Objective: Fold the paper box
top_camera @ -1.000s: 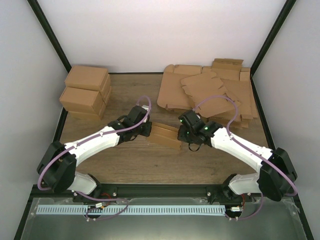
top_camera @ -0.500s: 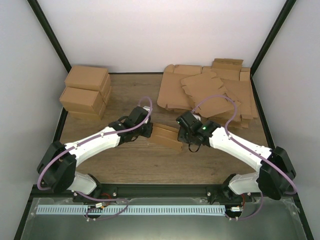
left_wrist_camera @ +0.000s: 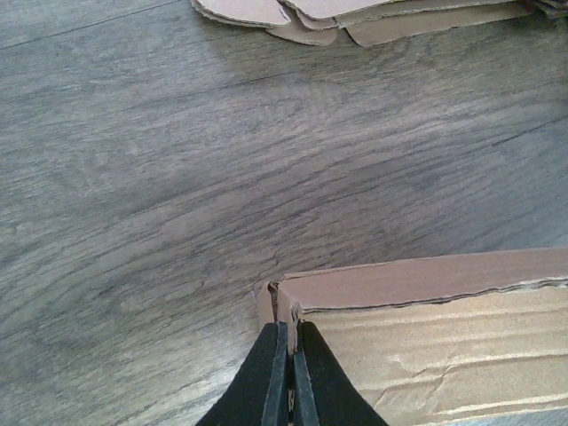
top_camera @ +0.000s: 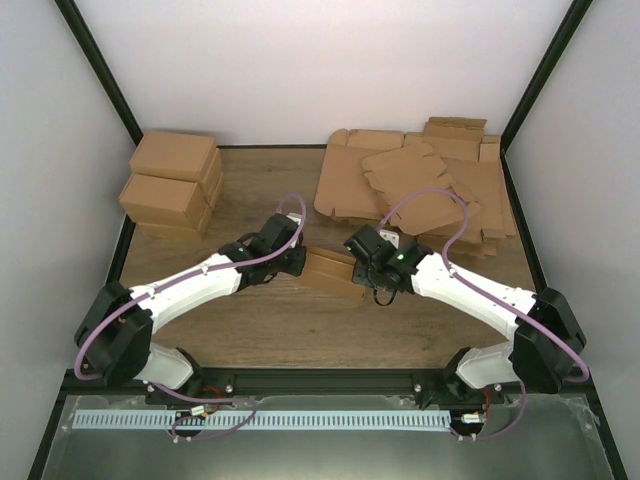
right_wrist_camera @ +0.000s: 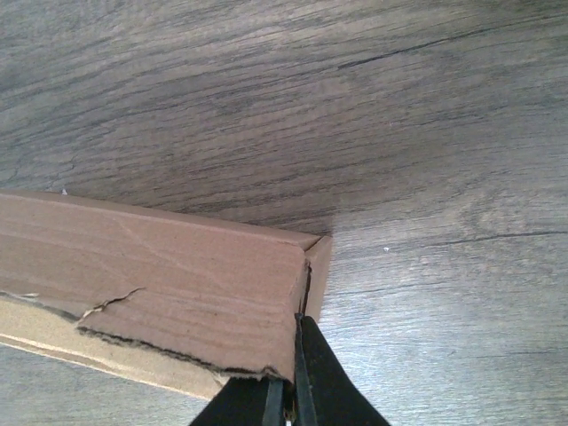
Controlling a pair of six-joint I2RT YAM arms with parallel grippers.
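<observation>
The paper box point(top_camera: 331, 270), a small brown cardboard carton partly folded up, lies mid-table between both arms. My left gripper point(top_camera: 299, 262) is at its left end. In the left wrist view the black fingers point(left_wrist_camera: 288, 335) are shut on a thin upright cardboard wall at the box's corner point(left_wrist_camera: 417, 333). My right gripper point(top_camera: 361, 272) is at the box's right end. In the right wrist view it point(right_wrist_camera: 295, 342) pinches the edge of the end wall beside a side flap, with the box's long panel point(right_wrist_camera: 151, 271) stretching left, its lower edge torn and rough.
A heap of flat cardboard blanks point(top_camera: 420, 185) covers the back right of the table; their edges show at the top of the left wrist view point(left_wrist_camera: 355, 13). Folded brown cartons point(top_camera: 172, 185) are stacked at the back left. Black frame posts stand at both back corners.
My right arm has shifted left and slightly up against the box's right end, and its jaws closed the last bit. The left arm and box barely moved.
</observation>
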